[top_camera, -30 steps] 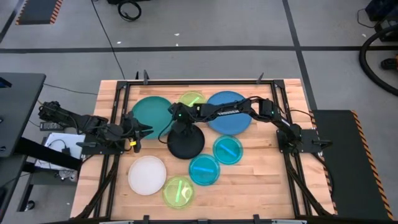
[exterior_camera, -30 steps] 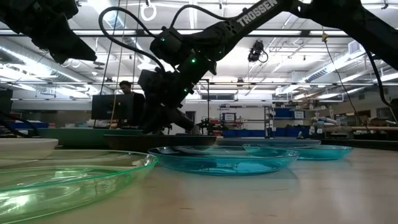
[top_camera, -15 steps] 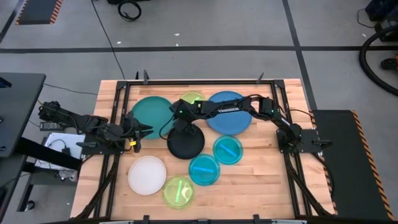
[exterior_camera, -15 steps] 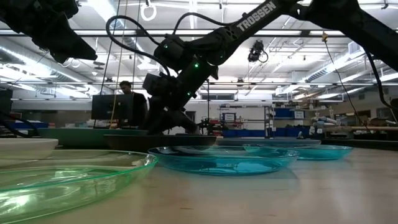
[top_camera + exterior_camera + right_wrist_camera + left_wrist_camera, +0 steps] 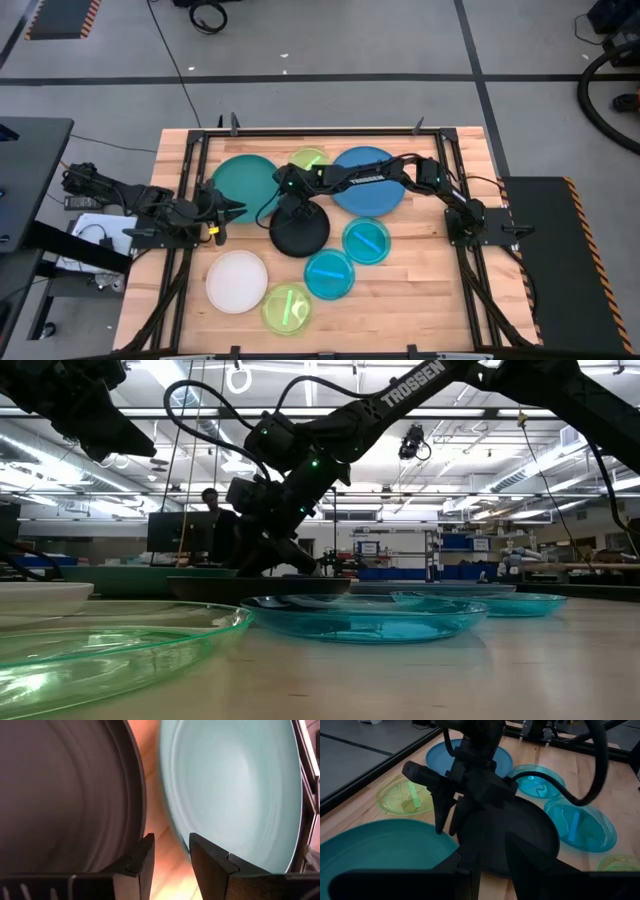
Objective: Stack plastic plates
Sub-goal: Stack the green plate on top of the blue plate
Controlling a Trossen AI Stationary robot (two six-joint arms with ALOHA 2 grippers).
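Note:
The black plate (image 5: 300,235) lies flat at mid-table, with the large teal plate (image 5: 240,180) just to its far left. My right gripper (image 5: 288,203) reaches in from the right. It is open and points down at the strip of bare wood between the black plate (image 5: 60,795) and the teal plate (image 5: 235,785). The left wrist view shows the right gripper (image 5: 447,827) beside the black plate's rim (image 5: 462,820). My left gripper (image 5: 236,210) waits open at the teal plate's near edge. My right gripper comes from above at the black plate's far left rim (image 5: 137,805). One finger (image 5: 142,857) stands over that rim and the other finger (image 5: 210,857) toward the teal plate. I cannot tell whether either finger touches a plate.
The blue plate (image 5: 368,182) and a lime plate (image 5: 310,158) lie at the far side, partly under the right arm. Two cyan plates (image 5: 366,240) (image 5: 328,272), a white plate (image 5: 237,281) and a second lime plate (image 5: 287,308) lie on the near half. A black frame edges the table.
My right gripper has stayed over the black plate's far left rim with only a slight sway. No plate has moved.

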